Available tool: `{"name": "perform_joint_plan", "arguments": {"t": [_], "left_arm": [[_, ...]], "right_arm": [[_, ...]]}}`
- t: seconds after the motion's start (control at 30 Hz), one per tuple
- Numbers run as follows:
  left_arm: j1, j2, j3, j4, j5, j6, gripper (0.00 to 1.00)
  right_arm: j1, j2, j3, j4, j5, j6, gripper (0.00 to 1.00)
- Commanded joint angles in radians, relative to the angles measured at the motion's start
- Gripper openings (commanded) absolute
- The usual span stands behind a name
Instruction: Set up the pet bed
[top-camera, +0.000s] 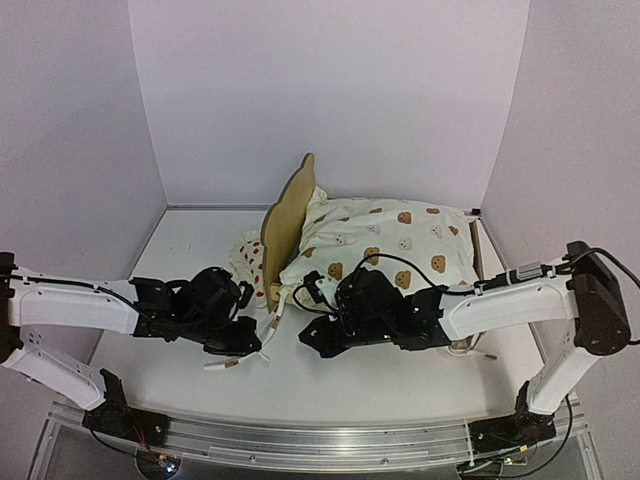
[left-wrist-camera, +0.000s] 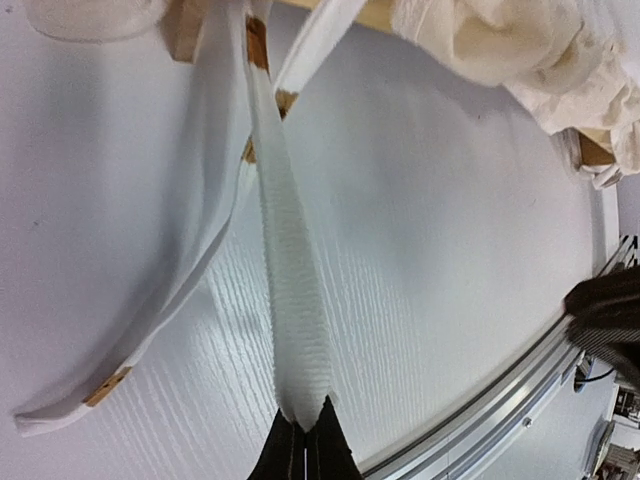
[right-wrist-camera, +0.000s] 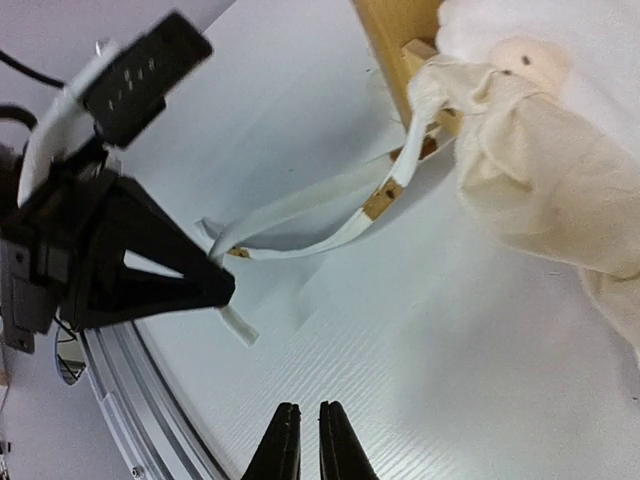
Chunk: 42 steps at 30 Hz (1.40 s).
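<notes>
The pet bed (top-camera: 288, 215) stands at the back middle, its plywood headboard upright; part of the frame shows in the right wrist view (right-wrist-camera: 392, 40). The cream bear-print cushion (top-camera: 395, 245) lies bunched on it. My left gripper (top-camera: 254, 348) is shut on one white cushion tie (left-wrist-camera: 290, 300), which runs taut from the bed's near corner to my jaws (left-wrist-camera: 305, 425). A second tie (left-wrist-camera: 190, 290) lies loose beside it. My right gripper (top-camera: 306, 347) hovers over the table just right of the left one; its jaws (right-wrist-camera: 304, 410) stand a narrow gap apart and hold nothing.
A small white strawberry pillow (top-camera: 248, 258) lies left of the headboard. The white table (top-camera: 400, 385) is bounded by an aluminium rail (top-camera: 330, 440) at the near edge and purple walls on three sides. The left gripper (right-wrist-camera: 215, 288) is close to my right fingers.
</notes>
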Motion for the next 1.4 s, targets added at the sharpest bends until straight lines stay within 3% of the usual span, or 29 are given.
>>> {"name": "perform_joint_plan", "arguments": {"t": [0.0,0.13,0.17,0.2,0.27,0.37,0.43,0.53,0.67,0.77,0.9,1.37], "left_arm": [[-0.025,0.061,-0.018,0.135,0.099,-0.021,0.08],[-0.051,0.076,0.000,0.123,0.099,-0.009,0.30],[-0.059,0.065,0.007,0.097,0.071,-0.009,0.38],[-0.065,0.044,0.015,0.053,0.038,-0.010,0.52],[-0.072,0.007,0.027,-0.016,-0.028,-0.018,0.68],[-0.071,-0.035,0.033,-0.140,-0.162,-0.061,0.81],[-0.072,-0.038,0.041,-0.228,-0.243,-0.108,0.85],[-0.072,-0.043,0.039,-0.288,-0.284,-0.161,0.83],[-0.072,-0.073,-0.013,-0.127,-0.137,-0.085,0.73],[-0.072,-0.057,0.013,-0.191,-0.187,-0.093,0.67],[-0.072,-0.015,0.031,-0.234,-0.205,-0.094,0.47],[-0.072,0.212,0.096,-0.223,-0.248,-0.072,0.31]], "right_arm": [[-0.029,-0.051,-0.006,-0.038,0.083,0.003,0.10],[-0.045,-0.027,0.040,-0.055,0.062,0.024,0.11],[-0.047,-0.015,0.054,-0.058,0.053,0.029,0.11],[-0.048,-0.002,0.068,-0.058,0.045,0.033,0.12],[-0.049,0.035,0.103,-0.058,0.033,0.045,0.13],[-0.049,0.088,0.154,-0.059,0.016,0.057,0.17],[-0.049,0.130,0.198,-0.057,0.007,0.061,0.20],[-0.049,0.188,0.257,-0.057,0.008,0.065,0.22],[-0.048,0.238,0.310,-0.057,0.017,0.062,0.22],[-0.049,0.253,0.327,-0.057,0.011,0.063,0.22],[-0.049,0.250,0.314,-0.057,0.006,0.068,0.22],[-0.048,0.134,0.168,-0.048,0.036,0.063,0.22]]}}
